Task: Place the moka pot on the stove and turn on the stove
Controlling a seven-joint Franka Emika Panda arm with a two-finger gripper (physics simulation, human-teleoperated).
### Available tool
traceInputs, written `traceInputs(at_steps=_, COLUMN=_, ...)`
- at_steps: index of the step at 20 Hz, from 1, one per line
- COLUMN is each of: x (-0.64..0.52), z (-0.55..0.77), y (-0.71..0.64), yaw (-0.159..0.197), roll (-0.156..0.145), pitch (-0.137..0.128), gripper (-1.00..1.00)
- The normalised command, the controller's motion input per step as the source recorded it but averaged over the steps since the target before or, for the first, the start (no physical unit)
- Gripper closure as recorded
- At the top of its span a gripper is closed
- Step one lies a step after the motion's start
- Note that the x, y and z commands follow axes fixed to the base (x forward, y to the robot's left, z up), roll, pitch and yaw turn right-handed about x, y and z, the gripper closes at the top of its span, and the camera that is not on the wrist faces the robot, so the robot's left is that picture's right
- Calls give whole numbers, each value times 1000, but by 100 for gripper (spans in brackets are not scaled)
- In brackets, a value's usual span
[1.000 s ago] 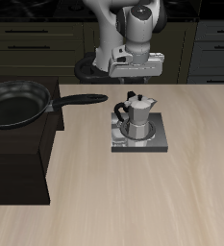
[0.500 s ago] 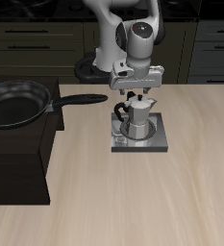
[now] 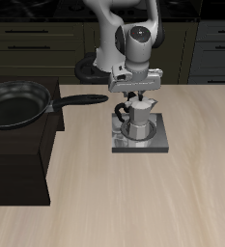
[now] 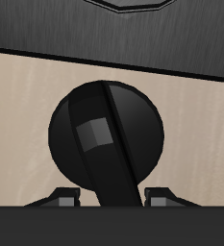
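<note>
pot: moka pot (image 3: 138,118) sat on stove (image 3: 158,143)
fingers: gripper (image 3: 133,97) open, straddling knob (image 4: 106,135)
risk: descending off-centre could tip pot

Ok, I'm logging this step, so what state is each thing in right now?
Moka pot: upright on the stove, lid closed.
Stove: flat on the table, pot on its burner; switched off.
Gripper: right above the pot's lid, open.
Frying pan: upright on the black cabinet.

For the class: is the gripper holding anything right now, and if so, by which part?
No, nothing: the gripper hangs just over the moka pot on the stove, and its fingers are open.
</note>
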Motion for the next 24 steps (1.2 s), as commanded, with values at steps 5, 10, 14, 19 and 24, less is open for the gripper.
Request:
traceInputs(at_steps=5, x=-110, z=144, y=-260, yaw=40, roll=-23, pitch=-37, gripper=100)
traceInputs(at_steps=10, x=-19, z=225, y=-462, yaw=30, roll=-71, pitch=-37, gripper=100)
traceInputs(at_steps=14, x=51, z=298, y=-432, yaw=11, roll=-84, pitch=-64, gripper=100)
traceInputs(at_steps=19, x=-32, z=150, y=260, yaw=-13, roll=50, pitch=-20, gripper=100)
traceInputs(at_steps=24, x=18, z=101, y=146, yaw=-59, roll=35, pitch=1, gripper=-100)
